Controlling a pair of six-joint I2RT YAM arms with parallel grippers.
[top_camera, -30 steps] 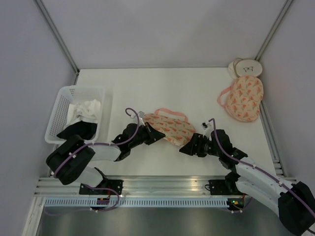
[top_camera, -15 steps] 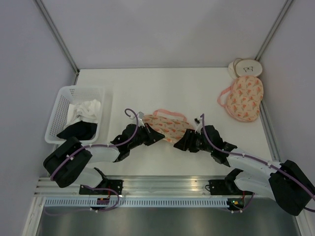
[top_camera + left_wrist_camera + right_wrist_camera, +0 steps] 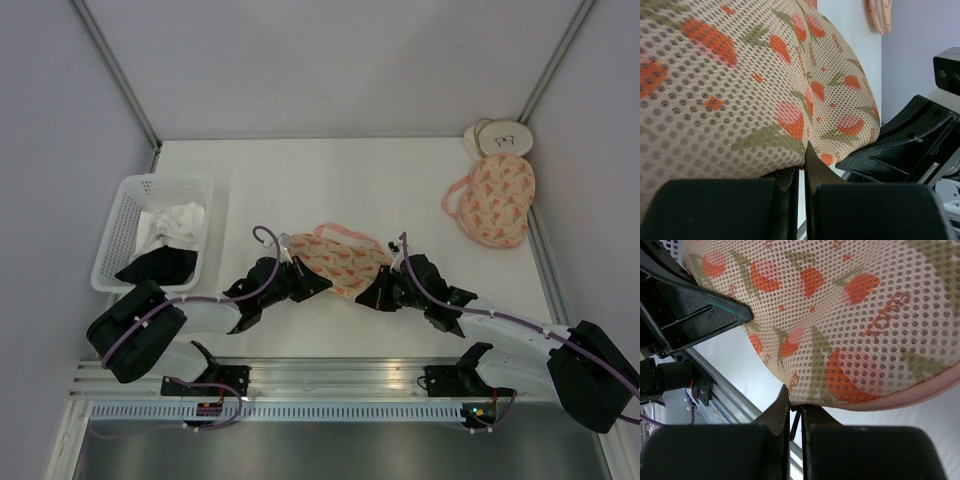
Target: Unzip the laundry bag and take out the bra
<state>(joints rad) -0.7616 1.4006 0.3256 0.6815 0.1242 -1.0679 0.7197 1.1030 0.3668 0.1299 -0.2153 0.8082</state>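
Peach mesh with an orange-pink print fills both wrist views. The laundry bag lies on the near middle of the white table, caught between the two arms. The left gripper is pinched tight on a fold of mesh at the bag's left end. The right gripper has its jaws drawn narrow right under the pink zip trim — whether a zip puller sits between them I cannot tell.

The step in hand looks like starting the zip. It should go best with the left arm acting purely as an anchor while the right draws low along the curve of the trim rather than upward. If the whole bag slides instead, the puller was likely missed.

Bare table lies beyond the bag and off to its right. The white basket of clothes and the rounder pouch both sit well apart — only the metal rail at the near edge crowds the arms.
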